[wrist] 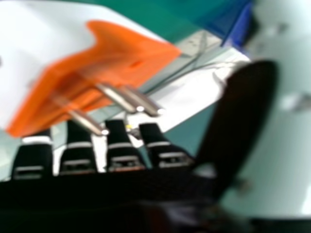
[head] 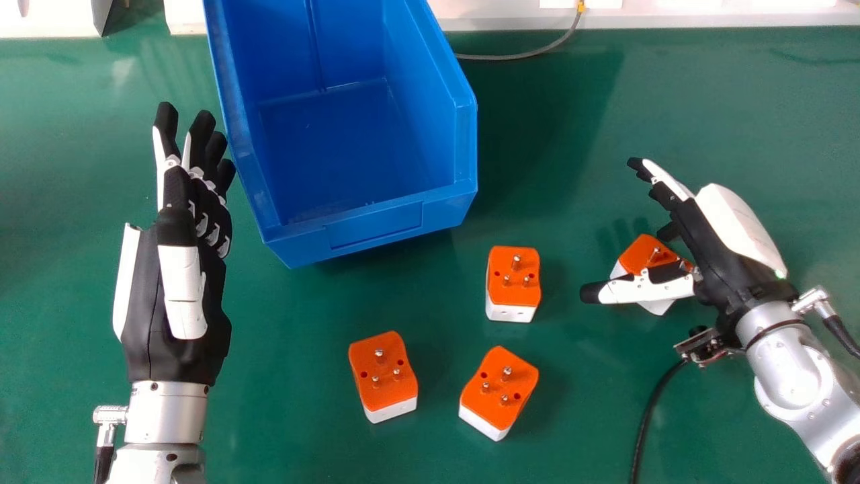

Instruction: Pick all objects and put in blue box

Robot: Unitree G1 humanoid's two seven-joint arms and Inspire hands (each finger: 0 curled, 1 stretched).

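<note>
Right hand (head: 713, 259): released, fingers extended; thumb and fingers flank one plug (head: 643, 251) on the surface (head: 282, 403), presumably for a grasp. Three other plugs (head: 514, 274) lie pins up, outside the box (head: 295, 251). Left hand (head: 148, 343): idle, unclenched. Head view: thumb obscures plug. Right hand view: its three pins exposed.

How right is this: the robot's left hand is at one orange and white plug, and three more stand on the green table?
In the head view, not the left hand but the right hand is at one orange and white plug. Three more stand on the green table.
</note>
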